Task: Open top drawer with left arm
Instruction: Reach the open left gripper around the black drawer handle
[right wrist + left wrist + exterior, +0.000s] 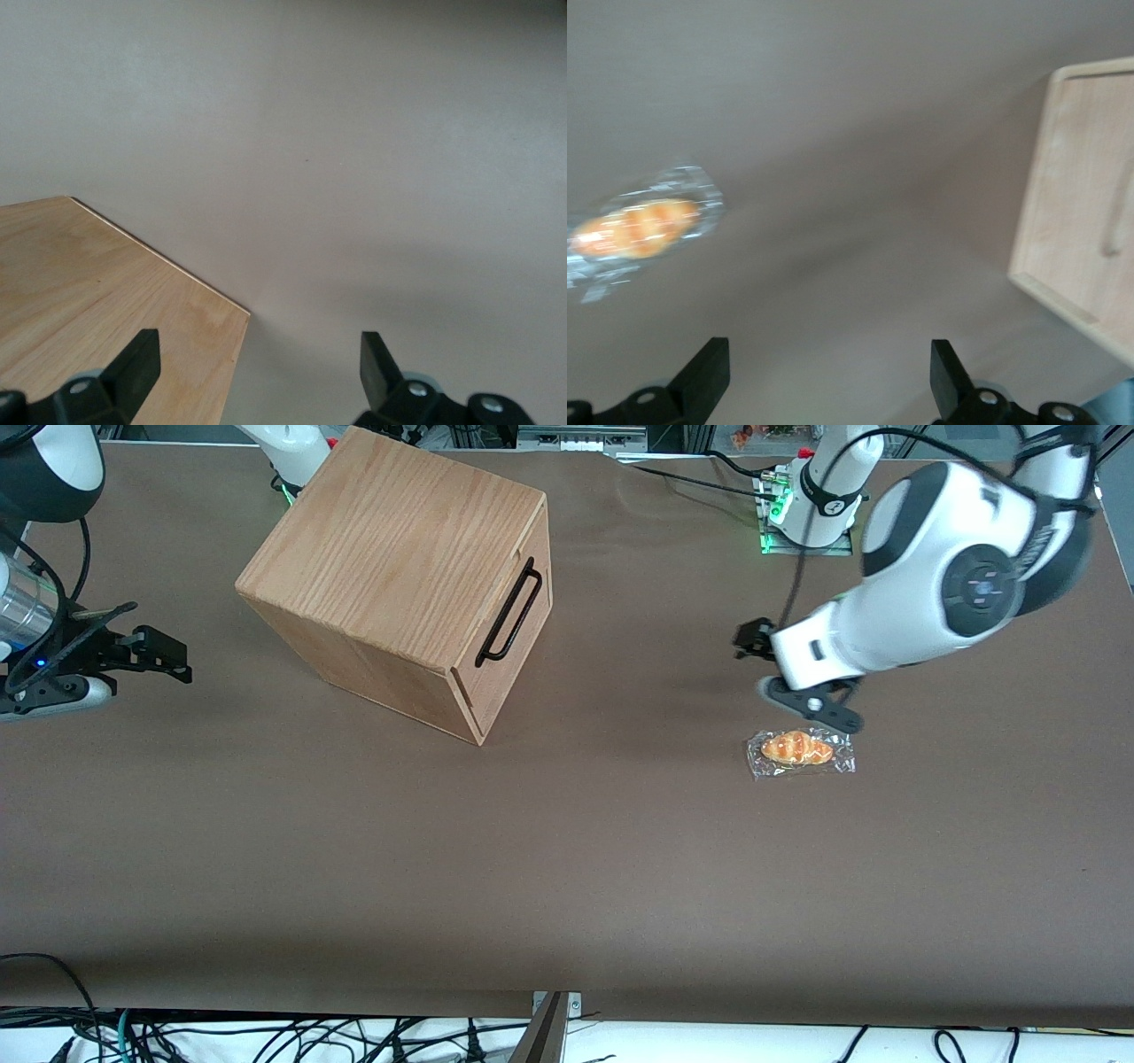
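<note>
Claw (824, 390) spread, empty, above table (620, 850); wrapped bun (800, 749) just beside; drawer (505, 638) well apart, shut.

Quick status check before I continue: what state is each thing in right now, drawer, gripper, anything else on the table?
Top drawer: shut, front flush with the wooden box.
Black bar handle: untouched, nothing gripping it.
Left arm's gripper: open, empty, hovering above the table just over the bread, apart from the drawer.
Wrapped bread roll: lying flat on the table, sealed in clear wrap.
</note>
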Motion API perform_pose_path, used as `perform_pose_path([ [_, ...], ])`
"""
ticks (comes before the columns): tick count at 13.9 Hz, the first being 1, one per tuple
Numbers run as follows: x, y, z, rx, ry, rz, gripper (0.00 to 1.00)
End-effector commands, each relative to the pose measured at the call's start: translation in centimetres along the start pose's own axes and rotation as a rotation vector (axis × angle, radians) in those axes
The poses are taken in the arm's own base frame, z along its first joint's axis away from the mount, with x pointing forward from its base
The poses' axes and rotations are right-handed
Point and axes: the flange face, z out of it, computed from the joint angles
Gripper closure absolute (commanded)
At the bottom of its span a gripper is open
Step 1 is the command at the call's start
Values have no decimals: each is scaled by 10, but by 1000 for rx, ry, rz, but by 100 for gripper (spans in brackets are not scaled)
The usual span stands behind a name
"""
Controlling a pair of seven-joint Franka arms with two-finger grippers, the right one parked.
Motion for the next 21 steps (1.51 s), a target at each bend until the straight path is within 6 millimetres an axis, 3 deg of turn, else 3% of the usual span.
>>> perform_pose_path([
  [1,23,69,23,-71,19,-68,0],
  [4,25,154,73,-77,52,-158,0],
  [5,26,170,86,-100,52,-179,0],
  [10,35,196,114,-262,27,-225,0],
  [17,31,242,149,-264,17,-157,0],
  [21,33,243,161,-250,19,-97,0],
])
